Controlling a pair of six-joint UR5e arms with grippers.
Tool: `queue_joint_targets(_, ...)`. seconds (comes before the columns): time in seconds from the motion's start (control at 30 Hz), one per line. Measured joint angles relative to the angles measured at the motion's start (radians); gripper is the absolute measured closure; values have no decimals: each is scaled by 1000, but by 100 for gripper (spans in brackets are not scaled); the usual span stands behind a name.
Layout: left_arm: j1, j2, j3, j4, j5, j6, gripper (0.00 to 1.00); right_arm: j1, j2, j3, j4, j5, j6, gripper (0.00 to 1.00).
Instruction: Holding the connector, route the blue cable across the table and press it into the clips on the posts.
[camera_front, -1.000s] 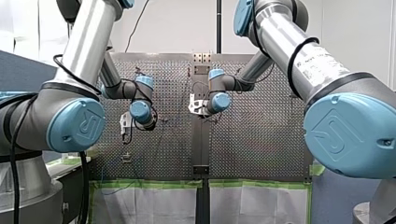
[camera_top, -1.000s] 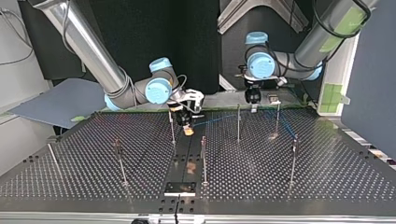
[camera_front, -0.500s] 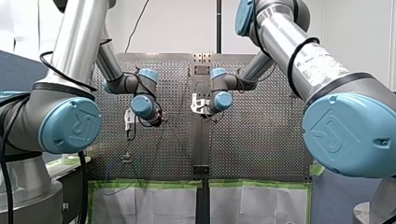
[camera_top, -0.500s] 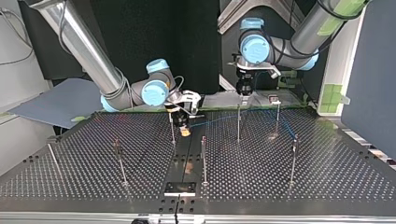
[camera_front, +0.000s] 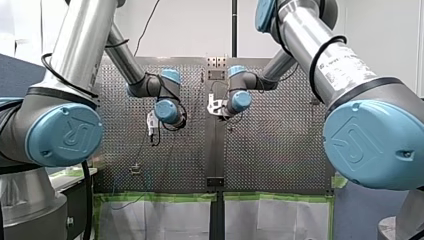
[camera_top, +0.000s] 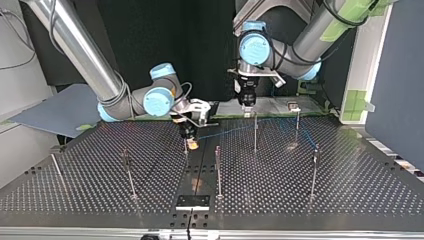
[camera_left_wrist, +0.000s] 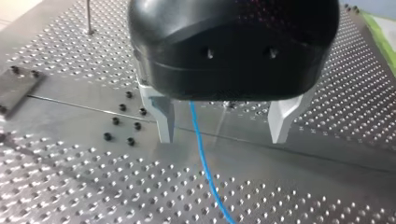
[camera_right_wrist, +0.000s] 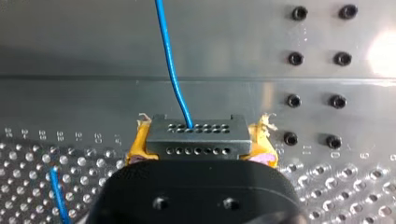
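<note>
Perforated bench (camera_top: 350, 192), posts (camera_top: 255, 132) standing mid-bench. R hand (camera_right_wrist: 201, 145) clamped on connector (camera_right_wrist: 196, 134) w/ blue cable (camera_right_wrist: 170, 70); L hand (camera_left_wrist: 223, 135) wide, cable btwn fingers (camera_left_wrist: 164, 116).

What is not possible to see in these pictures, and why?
1. Left wrist view: my left gripper hides the upper run of the blue cable; the edge cuts off the lower.
2. Top view: the clips on the posts are too small to show whether the cable sits in any.
3. Right wrist view: my right gripper covers the rear of the connector.
</note>
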Motion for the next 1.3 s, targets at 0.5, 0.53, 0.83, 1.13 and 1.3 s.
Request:
queue_joint_targets(0.5,-43,-127,142,-10,-40,-24,0,-12,-52,63,36,22,2,100)
queue_joint_targets(0.53,-41,-129,150,-9,-44,-25,0,-13,-52,63,36,22,1,100)
queue_joint_targets(0.83,-26,-135,198,-5,-37,-33,0,-17,-52,66,34,24,-1,100)
queue_joint_targets(1.13,-13,-175,215,-9,-3,-54,0,-18,-52,66,31,24,-1,100)
queue_joint_targets(1.3,-9,-213,250,-17,-5,-56,0,-18,-52,66,30,22,-1,100)
